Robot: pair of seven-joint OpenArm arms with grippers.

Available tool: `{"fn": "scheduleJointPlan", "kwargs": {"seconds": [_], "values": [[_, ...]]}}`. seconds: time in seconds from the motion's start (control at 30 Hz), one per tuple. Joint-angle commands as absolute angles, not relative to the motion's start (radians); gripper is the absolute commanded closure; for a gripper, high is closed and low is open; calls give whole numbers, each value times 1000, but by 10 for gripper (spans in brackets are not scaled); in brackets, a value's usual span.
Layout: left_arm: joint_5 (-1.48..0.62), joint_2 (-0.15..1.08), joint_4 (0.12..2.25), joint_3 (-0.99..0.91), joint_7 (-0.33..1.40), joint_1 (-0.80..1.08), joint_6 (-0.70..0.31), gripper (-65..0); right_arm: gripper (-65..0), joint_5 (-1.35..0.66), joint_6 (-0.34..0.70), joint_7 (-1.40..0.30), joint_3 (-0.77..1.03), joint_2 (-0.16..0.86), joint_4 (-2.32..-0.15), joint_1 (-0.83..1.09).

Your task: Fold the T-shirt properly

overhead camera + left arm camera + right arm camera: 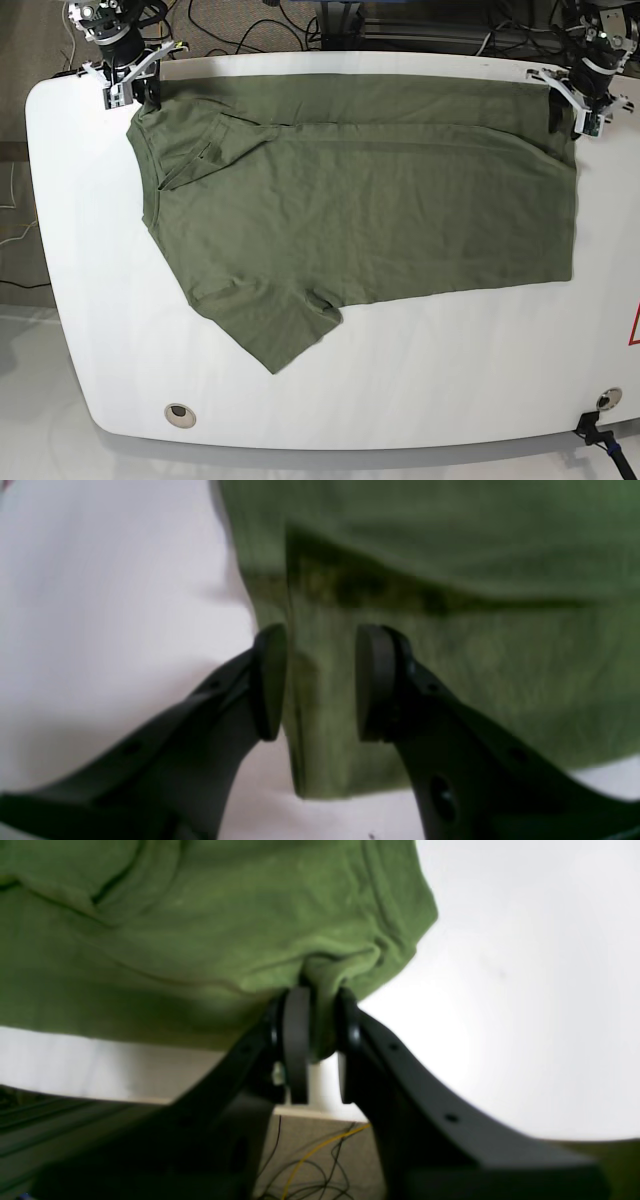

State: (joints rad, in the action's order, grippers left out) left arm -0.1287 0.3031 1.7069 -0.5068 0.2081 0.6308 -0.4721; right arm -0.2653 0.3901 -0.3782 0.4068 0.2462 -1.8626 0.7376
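Observation:
The olive-green T-shirt (pixel 360 200) lies flat across the white table, its far edge folded over toward the middle and one sleeve pointing to the near left. My right gripper (pixel 130 92) sits at the shirt's far-left corner. In the right wrist view this right gripper (pixel 320 1040) has bunched T-shirt (pixel 200 940) cloth squeezed between its narrow pads. At the far-right corner is my left gripper (pixel 578 112). The left wrist view shows the left gripper (pixel 320 680) with its pads apart and a T-shirt (pixel 450 670) corner lying loose below them.
The white table (pixel 450 380) has a round grommet (pixel 178 412) near its front left edge. Cables (pixel 310 1160) lie on the floor beyond the far edge, close to my right gripper. A black clamp (pixel 600 405) sits at the near right corner.

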Motion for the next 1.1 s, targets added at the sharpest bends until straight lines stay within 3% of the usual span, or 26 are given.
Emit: {"fn": "scheduleJointPlan", "kwargs": {"seconds": [0.0,0.17,0.23,1.07], "values": [[-136,315,1739,-519,188,621,-466,-212,-113,-266,389,-358,415,260,-1891,745],[-137,312,1791,-519,189,602,-466,-212,-312,-262,389,-358,415,263,-1934,745],[-139,312,1814,-518,189,601,-466,-212,-350,-262,389,-358,415,263,-1954,742],[-134,156,1824,-481,189,415,-495,-212,-350,-262,384,-449,174,257,-1960,371]]}}
